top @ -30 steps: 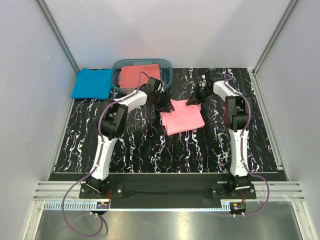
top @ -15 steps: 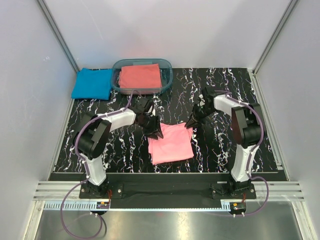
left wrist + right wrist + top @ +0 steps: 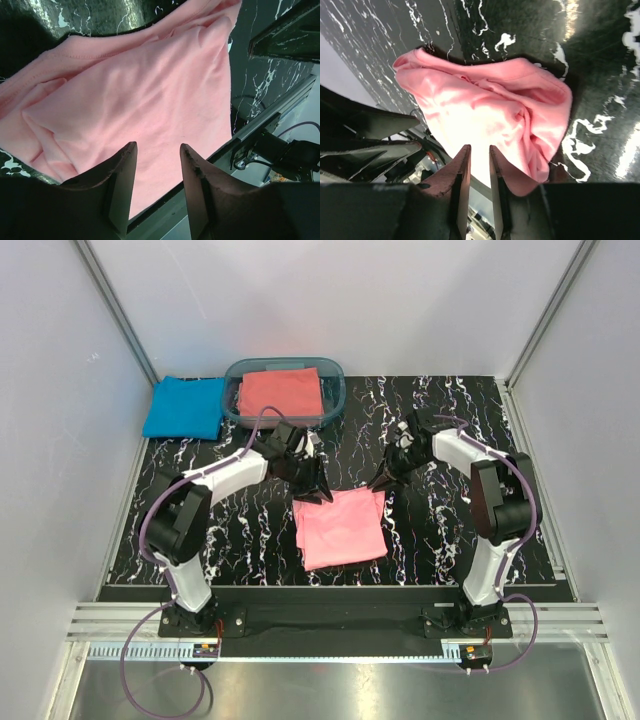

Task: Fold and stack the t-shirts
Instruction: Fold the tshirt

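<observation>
The folded light pink t-shirt [image 3: 340, 528] lies flat on the black marbled table [image 3: 250, 530], near the front middle. My left gripper [image 3: 316, 492] hovers at its far left corner, and my right gripper [image 3: 379, 481] at its far right corner. The left wrist view shows the left gripper [image 3: 159, 147] open above the pink t-shirt [image 3: 140, 95], nothing between its fingers. The right gripper [image 3: 477, 148] stands slightly open over the rumpled edge of the pink t-shirt [image 3: 495, 115], holding nothing. A bright blue t-shirt [image 3: 185, 407] lies folded at the far left.
A clear bluish tub [image 3: 335, 400] stands at the back middle with a folded coral-red t-shirt [image 3: 282, 392] inside. Grey walls close the table on three sides. A metal rail [image 3: 330, 620] runs along the near edge by the arm bases.
Both grippers pulled the pink t-shirt from near the tub toward the front of the table, then let go. Their jaws have widened and they have drawn slightly back.
</observation>
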Motion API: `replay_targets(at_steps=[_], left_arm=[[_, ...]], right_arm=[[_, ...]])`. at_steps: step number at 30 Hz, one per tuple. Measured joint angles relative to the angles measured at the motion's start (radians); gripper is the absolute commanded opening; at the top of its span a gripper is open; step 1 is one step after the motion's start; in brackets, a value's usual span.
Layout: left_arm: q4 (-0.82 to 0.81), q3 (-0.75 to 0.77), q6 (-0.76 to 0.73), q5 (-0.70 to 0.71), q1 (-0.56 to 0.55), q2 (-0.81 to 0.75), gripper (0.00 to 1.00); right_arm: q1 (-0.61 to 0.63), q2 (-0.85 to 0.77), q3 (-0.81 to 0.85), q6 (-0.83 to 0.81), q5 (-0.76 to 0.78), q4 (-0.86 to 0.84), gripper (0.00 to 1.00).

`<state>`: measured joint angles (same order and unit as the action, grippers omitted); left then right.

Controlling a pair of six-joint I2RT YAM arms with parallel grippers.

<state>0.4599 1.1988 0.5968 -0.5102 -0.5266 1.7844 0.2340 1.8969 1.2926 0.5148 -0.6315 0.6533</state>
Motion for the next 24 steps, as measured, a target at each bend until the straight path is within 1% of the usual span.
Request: replay_targets(at_steps=[4, 10, 12, 14, 16, 17, 20, 21, 23, 24], left_arm=[[0.007, 0.006, -0.002, -0.002, 0.016, 0.038, 0.43], [0.03, 0.035, -0.032, 0.0, 0.087, 0.157, 0.44], [0.048, 0.056, -0.038, -0.022, 0.104, 0.182, 0.45], [0.06, 0.08, -0.057, -0.017, 0.112, 0.185, 0.51], [0.062, 0.096, -0.077, -0.011, 0.114, 0.18, 0.54], [0.063, 0.097, -0.085, -0.007, 0.114, 0.172, 0.58], [0.092, 0.093, -0.111, 0.01, 0.114, 0.117, 0.61], [0.097, 0.087, -0.118, 0.013, 0.114, 0.092, 0.64], [0.107, 0.067, -0.134, 0.018, 0.114, 0.015, 0.7], [0.113, 0.056, -0.142, 0.021, 0.114, -0.026, 0.82]], right_arm=[[0.005, 0.043, 0.002, -0.002, -0.018, -0.021, 0.27], [0.001, 0.159, 0.027, -0.022, 0.013, -0.027, 0.27], [-0.003, 0.177, 0.044, -0.025, 0.009, -0.017, 0.27], [-0.007, 0.182, 0.066, -0.042, 0.023, -0.003, 0.27], [-0.01, 0.182, 0.092, -0.068, 0.059, 0.017, 0.28], [-0.011, 0.182, 0.101, -0.078, 0.078, 0.023, 0.29], [-0.016, 0.178, 0.121, -0.112, 0.135, 0.054, 0.32], [-0.017, 0.172, 0.123, -0.12, 0.154, 0.068, 0.38], [-0.014, 0.152, 0.123, -0.134, 0.189, 0.101, 0.44], [-0.011, 0.133, 0.123, -0.143, 0.21, 0.12, 0.51]])
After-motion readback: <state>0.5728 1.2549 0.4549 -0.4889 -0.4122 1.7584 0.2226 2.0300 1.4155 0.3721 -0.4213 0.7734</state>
